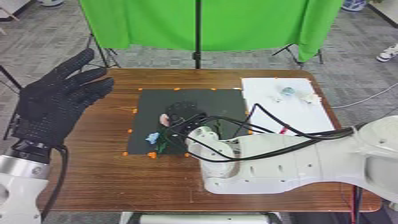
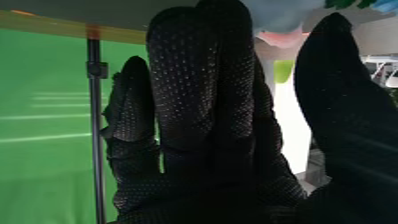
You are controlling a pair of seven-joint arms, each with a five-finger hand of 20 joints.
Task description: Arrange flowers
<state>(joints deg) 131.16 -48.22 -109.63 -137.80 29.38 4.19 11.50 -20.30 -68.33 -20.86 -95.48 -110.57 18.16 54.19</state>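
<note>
Over mat [image 1: 222, 100], right hand [image 1: 185, 111], fingers [image 2: 182, 75] straight.

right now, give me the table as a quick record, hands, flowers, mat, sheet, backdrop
left hand: raised at the table's left side, fingers extended
right hand: open, over the dark mat, beside the pink flower; contact cannot be told
right hand's point: palm side of the glove
blue flower: on the dark mat, nearer the robot than the pink one
white sheet: right of the mat, small pale items on it
table: brown wood
backdrop: green cloth beyond the table
</note>
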